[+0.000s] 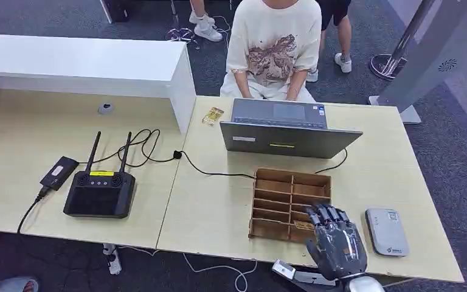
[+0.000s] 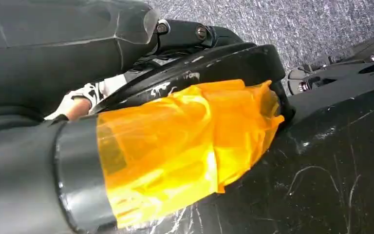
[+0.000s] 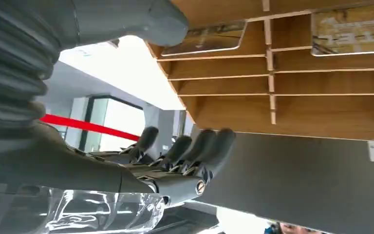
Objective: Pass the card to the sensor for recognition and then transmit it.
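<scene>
One card (image 1: 304, 225) stands on edge in rack (image 1: 290, 204), leaning against a divider, near-row slot on my right side, likely so fingers can slide it out. Second card (image 3: 353, 31) visible in neighbouring slot in right wrist view. Sensor (image 1: 387, 231) on worktop (image 1: 213, 207) at 3 o'clock from rack, just beside it; judged short carry. Right hand (image 1: 335, 243) at rack's 5 o'clock corner, fingers apart and extended over near slots, holding nothing; contact with card not clear. Left hand: idle, down at my side.
</scene>
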